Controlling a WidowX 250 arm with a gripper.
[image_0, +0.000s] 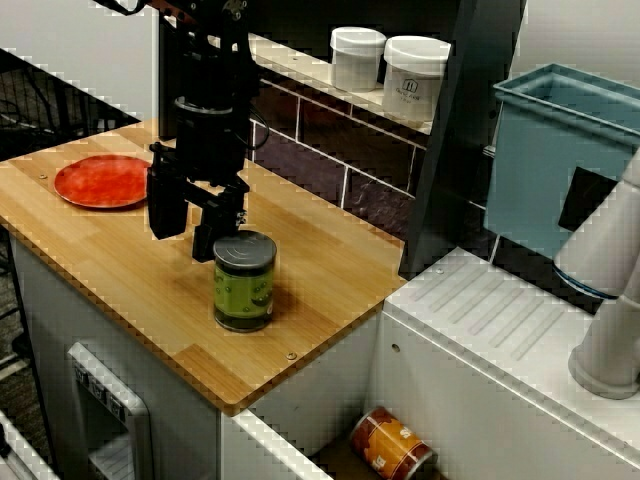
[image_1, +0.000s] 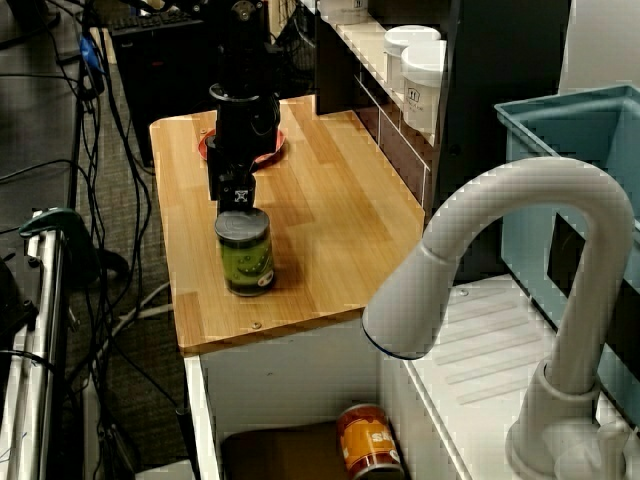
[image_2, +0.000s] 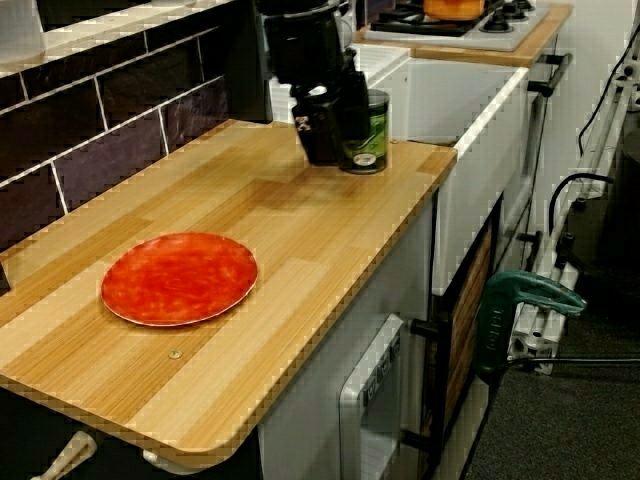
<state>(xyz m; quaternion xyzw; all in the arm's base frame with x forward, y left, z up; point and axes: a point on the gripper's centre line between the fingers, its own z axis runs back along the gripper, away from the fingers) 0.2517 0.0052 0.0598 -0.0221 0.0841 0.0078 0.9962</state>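
Note:
My black gripper (image_0: 187, 240) hangs low over the wooden counter (image_0: 320, 290), open, with nothing between its fingers. A green-labelled can (image_0: 244, 280) stands upright right beside it, toward the counter's sink end, close to one finger (image_0: 207, 240); I cannot tell whether they touch. In the view past the tap, the gripper (image_1: 231, 200) sits just behind the can (image_1: 245, 252). In the view along the counter, the gripper (image_2: 322, 150) partly hides the can (image_2: 369, 130). A red plate (image_0: 102, 181) lies flat beyond the gripper, at the counter's other end.
Two white jars (image_0: 357, 58) (image_0: 415, 77) stand on the wall shelf behind. A blue bin (image_0: 560, 160) and a white tap (image_1: 520, 250) flank the sink, where an orange can (image_1: 368, 440) lies. A dark post (image_0: 450, 150) rises at the counter's back corner.

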